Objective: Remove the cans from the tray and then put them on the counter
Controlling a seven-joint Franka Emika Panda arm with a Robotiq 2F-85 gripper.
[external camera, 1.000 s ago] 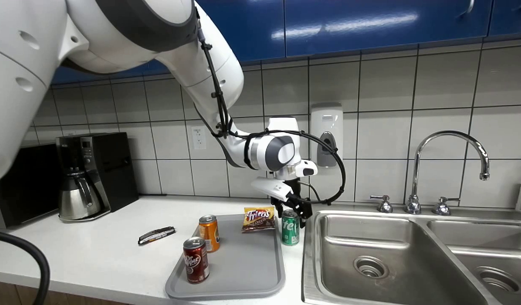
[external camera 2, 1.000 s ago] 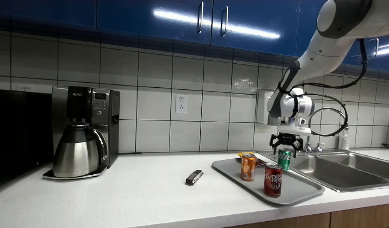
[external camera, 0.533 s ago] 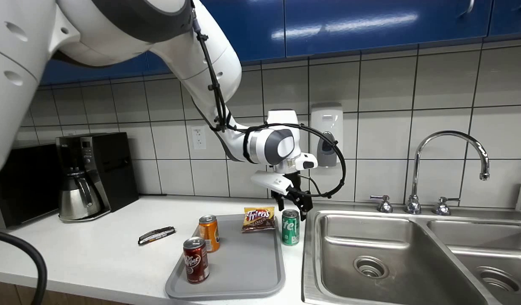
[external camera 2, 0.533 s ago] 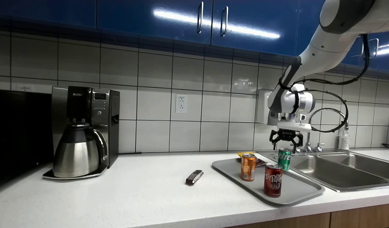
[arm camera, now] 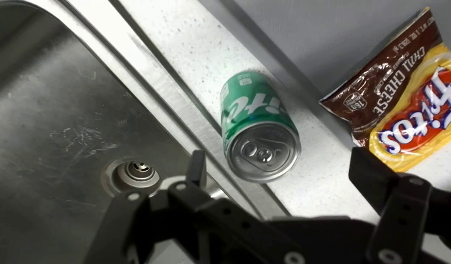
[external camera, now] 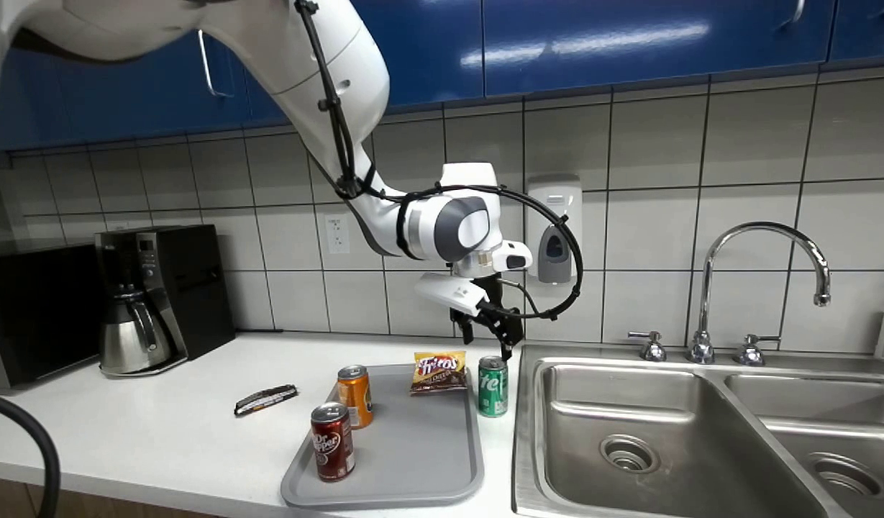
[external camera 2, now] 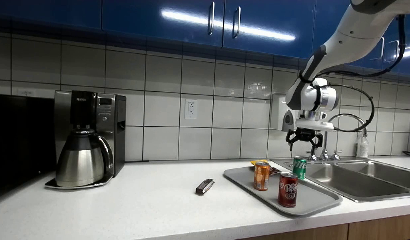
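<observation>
Standing upright on the tray (external camera: pixel 413 460), low and well aside from your wide-set, empty fingers (arm camera: pixel 372 176): orange can (external camera: pixel 355 397), nearer, likely your next; dark red can (external camera: pixel 332 442), farther. Green can (external camera: pixel 493 388) is standing on the counter (external camera: pixel 190 421), below the fingers.

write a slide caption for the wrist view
Open gripper near a green can standing on the counter between the sink and the tray, with a chip bag at the picture's right.
</observation>
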